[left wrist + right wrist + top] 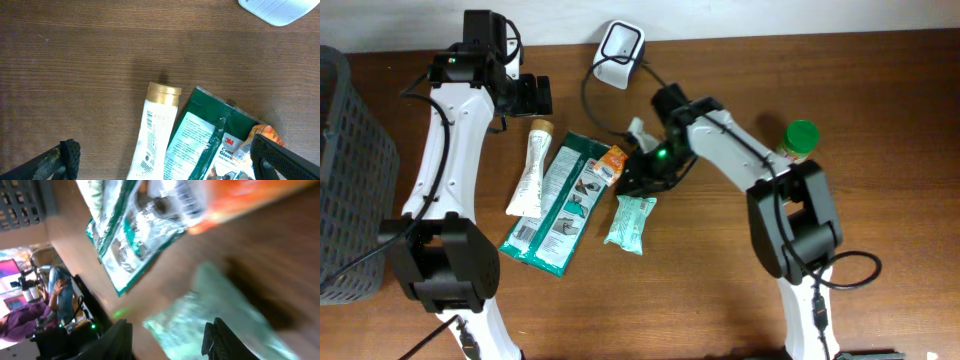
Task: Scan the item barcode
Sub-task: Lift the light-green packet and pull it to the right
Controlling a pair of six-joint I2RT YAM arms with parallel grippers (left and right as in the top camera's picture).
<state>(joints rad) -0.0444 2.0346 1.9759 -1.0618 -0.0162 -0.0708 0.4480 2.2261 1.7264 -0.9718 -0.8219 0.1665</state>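
Several items lie on the wooden table: a white tube with a gold cap (530,170) (155,135), a green 3M gloves pack (558,205) (210,135) (130,235), a small orange packet (612,163) (240,200) and a pale teal packet (632,222) (225,310). The white barcode scanner (619,50) (280,10) sits at the back. My right gripper (638,180) (169,332) hovers just over the teal packet, jaws partly apart with nothing between them. My left gripper (525,95) (167,155) stands wide open above the tube's cap end, touching nothing.
A dark grey mesh basket (345,170) stands at the left edge. A bottle with a green cap (798,140) stands to the right of the right arm. The right arm's black cable (588,95) loops in the air above the table.
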